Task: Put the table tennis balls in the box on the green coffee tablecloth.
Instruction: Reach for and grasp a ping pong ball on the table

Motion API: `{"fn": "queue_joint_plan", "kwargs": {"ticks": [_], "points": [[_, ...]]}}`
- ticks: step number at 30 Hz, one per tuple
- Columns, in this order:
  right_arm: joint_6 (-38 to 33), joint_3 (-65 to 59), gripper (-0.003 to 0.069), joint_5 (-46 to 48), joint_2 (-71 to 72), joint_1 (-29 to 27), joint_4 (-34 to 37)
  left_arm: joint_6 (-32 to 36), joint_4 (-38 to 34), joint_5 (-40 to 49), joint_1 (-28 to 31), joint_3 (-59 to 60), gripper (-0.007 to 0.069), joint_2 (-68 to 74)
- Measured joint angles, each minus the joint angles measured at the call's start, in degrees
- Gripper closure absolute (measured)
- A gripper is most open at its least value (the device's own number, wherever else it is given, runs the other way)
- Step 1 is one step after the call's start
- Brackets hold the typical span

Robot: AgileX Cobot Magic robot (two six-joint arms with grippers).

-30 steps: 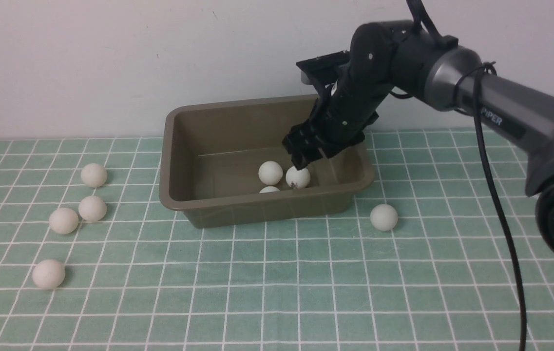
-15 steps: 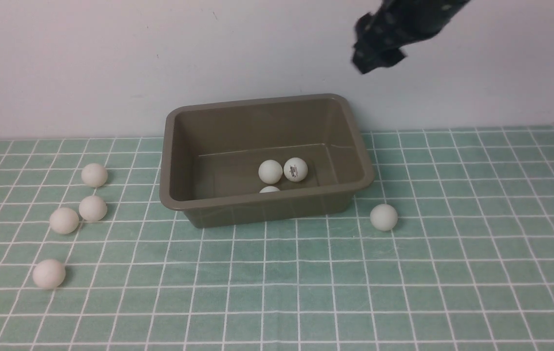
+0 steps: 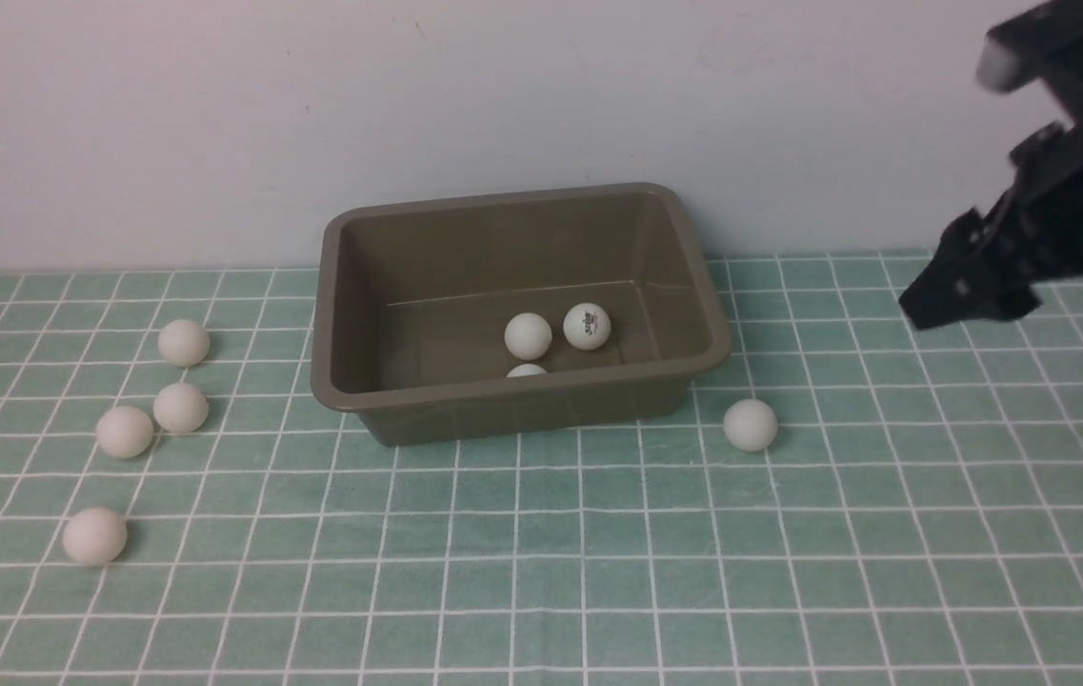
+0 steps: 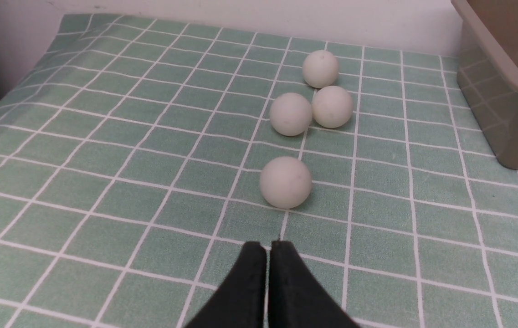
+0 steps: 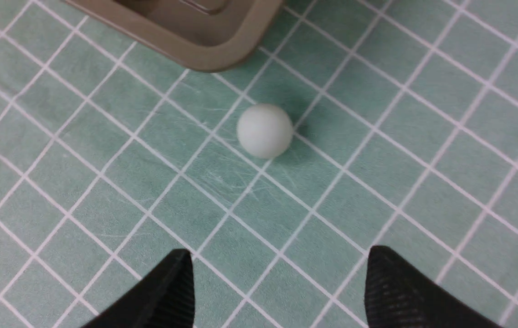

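Starting on our left: four table tennis balls [image 3: 181, 408] sit loose on the green checked tablecloth [image 3: 598, 572]. Our left gripper [image 4: 268, 249] hangs low just short of the nearest ball [image 4: 285, 182], jaws pressed together on nothing. On to the box [image 3: 512, 419], and there are three inside: a plain ball [image 3: 529, 336], the logo ball [image 3: 587, 326] beside it, and a third ball [image 3: 527, 370] peeking over the near wall. That logo ball is the fresh delivery! A second ago our right gripper [image 3: 965, 286] was down in the box right over it, and since the release the ball has rolled a touch to the right. Just right of the box, a lone ball [image 3: 751, 424] waits on the cloth. Far right, the right gripper has swung clear, jaws spread wide and empty, with that lone ball dead ahead in its wrist view. Three in, five to go, and we reckon the lone ball is next.
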State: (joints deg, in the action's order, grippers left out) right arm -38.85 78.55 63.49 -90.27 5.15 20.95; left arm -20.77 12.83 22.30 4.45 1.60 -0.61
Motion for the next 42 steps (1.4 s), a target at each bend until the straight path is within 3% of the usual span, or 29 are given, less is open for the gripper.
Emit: {"fn": "queue_joint_plan", "kwargs": {"ticks": [11, 17, 23, 42], "points": [[-14.46, -3.01, 0.0200, -8.04, -12.26, 0.22, 6.15, 0.00, 0.00, 0.00, 0.00, 0.00, 0.0629, 0.00], [-25.09, -3.06, 0.0200, -10.51, -19.17, 0.43, 13.75, 0.00, 0.00, 0.00, 0.00, 0.00, 0.0629, 0.00], [-30.97, -3.06, 0.0200, -14.12, -20.78, 2.83, 16.11, 0.00, 0.00, 0.00, 0.00, 0.00, 0.0629, 0.00], [-31.32, -3.06, 0.0200, -23.52, -23.84, 5.37, 18.18, 0.00, 0.00, 0.00, 0.00, 0.00, 0.0632, 0.00]]}}
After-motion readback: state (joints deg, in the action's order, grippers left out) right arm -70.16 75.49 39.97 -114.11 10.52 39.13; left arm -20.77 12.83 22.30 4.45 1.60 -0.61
